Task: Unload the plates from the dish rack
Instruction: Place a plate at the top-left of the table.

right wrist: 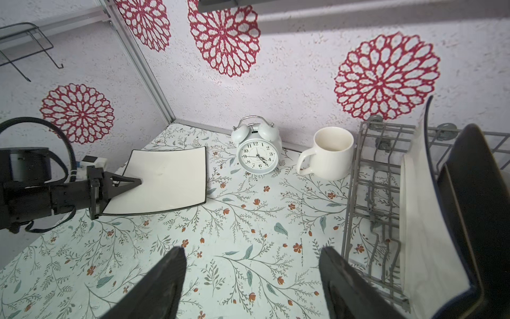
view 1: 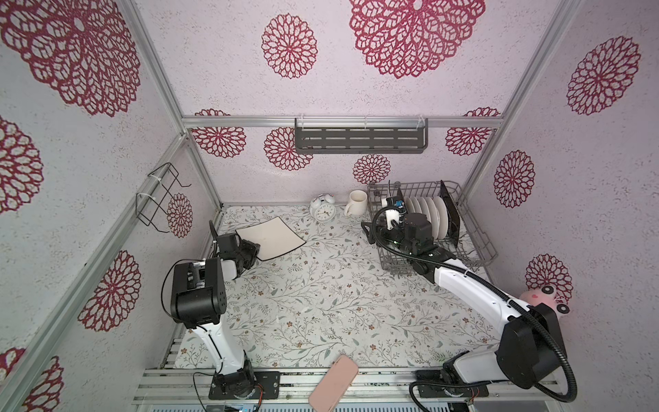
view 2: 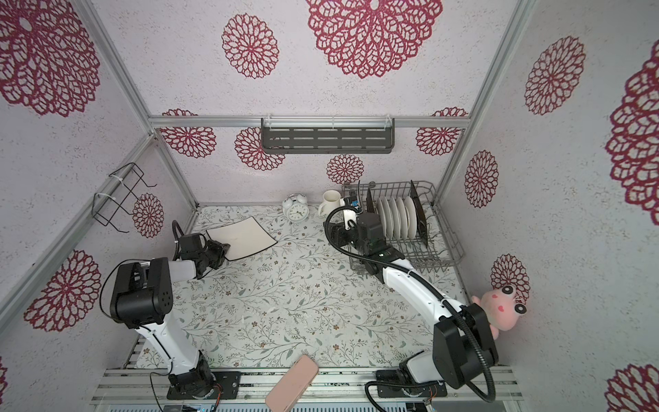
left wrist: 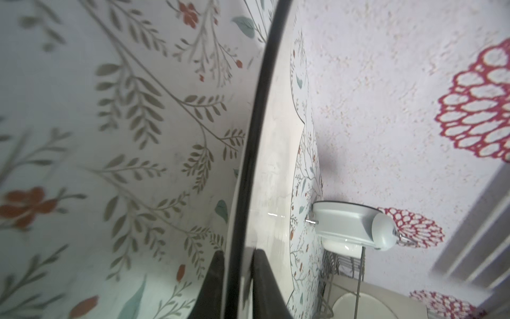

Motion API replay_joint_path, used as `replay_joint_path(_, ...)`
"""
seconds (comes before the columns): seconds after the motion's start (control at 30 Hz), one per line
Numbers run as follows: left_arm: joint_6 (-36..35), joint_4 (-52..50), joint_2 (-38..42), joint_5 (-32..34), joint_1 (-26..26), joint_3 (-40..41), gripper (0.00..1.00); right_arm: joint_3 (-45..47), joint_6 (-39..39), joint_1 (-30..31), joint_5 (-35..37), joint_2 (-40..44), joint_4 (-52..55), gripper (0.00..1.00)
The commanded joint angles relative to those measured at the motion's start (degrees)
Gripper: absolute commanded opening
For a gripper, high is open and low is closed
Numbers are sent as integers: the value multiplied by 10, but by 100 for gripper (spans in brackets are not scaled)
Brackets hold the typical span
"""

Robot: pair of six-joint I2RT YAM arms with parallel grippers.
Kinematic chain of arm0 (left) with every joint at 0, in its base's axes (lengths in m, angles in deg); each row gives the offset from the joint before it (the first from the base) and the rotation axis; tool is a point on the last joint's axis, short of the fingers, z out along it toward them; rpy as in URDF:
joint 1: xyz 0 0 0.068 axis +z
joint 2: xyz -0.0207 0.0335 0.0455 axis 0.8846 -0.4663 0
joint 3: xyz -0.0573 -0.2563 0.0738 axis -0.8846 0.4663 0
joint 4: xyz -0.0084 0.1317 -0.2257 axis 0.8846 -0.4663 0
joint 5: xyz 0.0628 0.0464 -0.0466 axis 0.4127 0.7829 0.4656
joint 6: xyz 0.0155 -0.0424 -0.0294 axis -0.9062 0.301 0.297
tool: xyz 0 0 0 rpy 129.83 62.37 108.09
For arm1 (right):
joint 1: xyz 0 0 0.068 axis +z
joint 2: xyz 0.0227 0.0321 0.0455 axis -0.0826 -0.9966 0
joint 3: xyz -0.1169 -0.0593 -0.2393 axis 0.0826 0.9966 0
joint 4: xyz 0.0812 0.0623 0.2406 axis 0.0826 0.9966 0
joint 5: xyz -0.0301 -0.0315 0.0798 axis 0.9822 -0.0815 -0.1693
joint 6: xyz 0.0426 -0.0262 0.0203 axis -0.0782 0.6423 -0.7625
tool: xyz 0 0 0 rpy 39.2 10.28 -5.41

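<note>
At left, mid-table: left gripper (view 1: 254, 252) pinching the near edge of a square cream plate (view 1: 271, 237), flat and low over the floral tablecloth (view 1: 321, 303); touching it or not, impossible to tell. Farther back, at right: right gripper (right wrist: 252, 250) spread wide, at the left side of the dish rack (view 1: 479, 233). Inside, upright: round white plates (view 1: 433, 214) between black-backed square plates (view 1: 450, 210). Against the rear wall: mug (view 1: 357, 201), alarm clock (view 1: 322, 210).

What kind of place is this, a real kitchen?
Probably a mock kitchen built as a robot test booth: an aluminium frame holding wallpapered panels, left arm and right arm bolted at the front, a dish rack with plates.
</note>
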State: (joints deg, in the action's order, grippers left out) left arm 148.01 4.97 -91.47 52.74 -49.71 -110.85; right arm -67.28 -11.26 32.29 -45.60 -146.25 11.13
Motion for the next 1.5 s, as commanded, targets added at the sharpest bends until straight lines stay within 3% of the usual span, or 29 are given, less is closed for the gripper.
replay_joint_path(0.0, 38, -21, -15, 143, -12, 29, 0, -21, 5, -4, 2, 0, -12, 79)
replay_joint_path(0.27, 100, -5, -2, 271, -77, 51, 0, -27, 8, -7, 10, -5, -3, 79)
replay_joint_path(0.4, 132, -74, 37, 401, -115, 48, 0, -26, 8, -9, 12, -5, -2, 78)
replay_joint_path(0.53, 153, -131, 49, 464, -130, 30, 0, -25, 9, -10, 12, -7, -2, 78)
replay_joint_path(0.63, 158, -184, 36, 462, -132, 4, 0, -25, 10, -10, 13, -11, -4, 78)
replay_joint_path(0.77, 142, -182, 23, 442, -138, -3, 0, -26, 15, -12, 14, -12, -5, 78)
replay_joint_path(0.9, 107, -272, -3, 409, -142, -75, 0, -29, 20, -13, 15, -13, -3, 78)
replay_joint_path(1.0, 101, -341, -39, 360, -147, -130, 10, -29, 21, -15, 15, -12, -3, 78)
replay_joint_path(1.17, 127, -361, -95, 292, -153, -166, 10, -29, 23, -15, 17, -8, -4, 78)
replay_joint_path(1.47, 208, -367, -99, 306, -195, -135, 15, -33, 35, -20, 14, -7, 3, 78)
